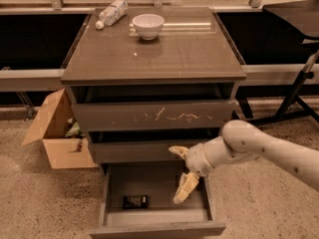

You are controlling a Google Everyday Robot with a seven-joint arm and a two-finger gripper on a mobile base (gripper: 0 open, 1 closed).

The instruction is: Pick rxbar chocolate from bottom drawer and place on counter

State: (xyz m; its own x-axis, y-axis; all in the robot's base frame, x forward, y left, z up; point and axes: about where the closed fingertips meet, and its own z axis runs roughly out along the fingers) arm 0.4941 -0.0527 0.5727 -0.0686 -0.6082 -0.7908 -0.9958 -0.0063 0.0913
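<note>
The bottom drawer [157, 229] stands pulled out, and the rxbar chocolate [135, 201] lies flat on its grey floor near the front left, with bare floor all round it; the gripper [174, 176] hangs over the drawer's right half, fingers spread wide and holding nothing, just right of the bar and not touching it. On the counter [159, 54] a white bowl [148, 25] and a clear bottle [111, 13] sit at the back edge; the front stretch is bare.

Your pale two-finger gripper [182, 171], fingers spread, hangs over the right side of the pulled-out grey-brown bottom drawer [157, 229] at lower centre. Its left floor holds only the small black rxbar chocolate [135, 201]. On the glossy grey-brown counter [164, 54], a white bowl [148, 25] and a clear plastic bottle [111, 14] crowd the upper left.
</note>
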